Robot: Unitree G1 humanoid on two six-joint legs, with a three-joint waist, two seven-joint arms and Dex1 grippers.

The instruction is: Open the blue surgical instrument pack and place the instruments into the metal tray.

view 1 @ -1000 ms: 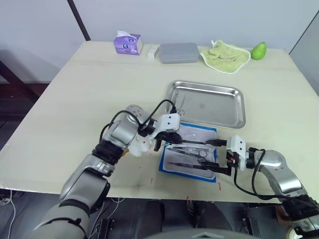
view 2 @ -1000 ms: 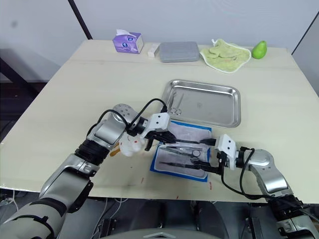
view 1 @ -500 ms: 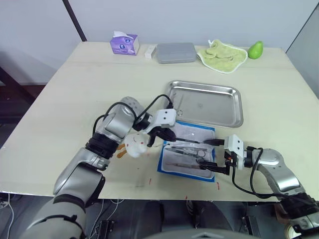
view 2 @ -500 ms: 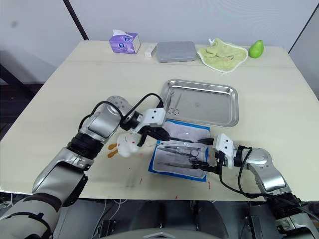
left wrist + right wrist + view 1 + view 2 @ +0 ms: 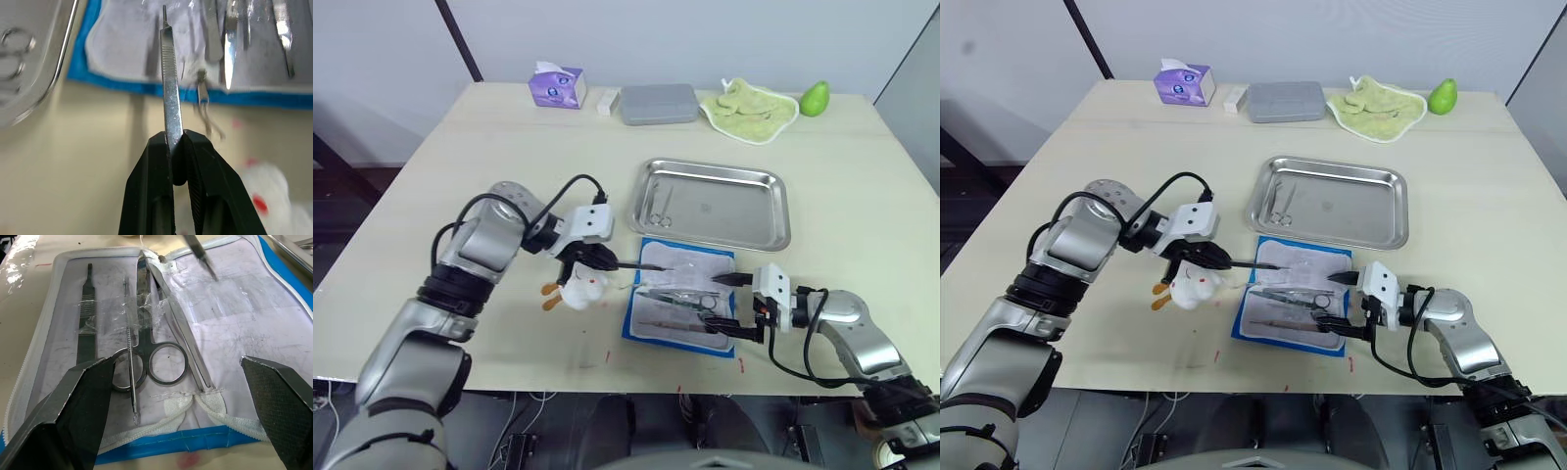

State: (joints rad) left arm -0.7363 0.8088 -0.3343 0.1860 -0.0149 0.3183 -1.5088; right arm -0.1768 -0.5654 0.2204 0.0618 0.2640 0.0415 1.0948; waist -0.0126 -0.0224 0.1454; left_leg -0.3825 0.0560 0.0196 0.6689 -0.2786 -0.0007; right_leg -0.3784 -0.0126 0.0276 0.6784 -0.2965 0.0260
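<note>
**Left gripper holding a flat steel handle beside the opened pack**

Left: the left gripper (image 5: pixel 590 257) is clamped on one end of a thin, flat steel handle (image 5: pixel 169 83), ribbed along its upper face. The handle projects level toward the pack (image 5: pixel 683 298) with its free tip over the pack's left edge. A small white toy (image 5: pixel 581 291) lies on the table (image 5: pixel 460 176) just below the gripper.

Centre: the pack lies opened flat, white lining up, near the front edge of the table. Under its clear pockets sit the remaining instruments: a second flat handle (image 5: pixel 86 316), a slender probe (image 5: pixel 129 347), ring-handled scissors (image 5: pixel 146 350) and a long tool (image 5: pixel 181 338) that looks like forceps. Just behind the pack stands the tray (image 5: pixel 773 211), which already holds a pair of ring-handled tools (image 5: pixel 660 205) at its left end.

Right: the right gripper (image 5: pixel 731 305) rests at the pack's right edge with its fingers spread wide, gripping nothing.

Handling: the instruments are judged rigid, light and smooth, so likely to slip or pivot in a two-finger pinch. The ribbed zone of a handle offers the surest hold, and a grip nearer mid-length would limit swing. Scissors are best taken at the shank below the rings. The clear pocket film is soft and may drag on a tool as it is drawn out, so the pack probably needs steadying.
</note>
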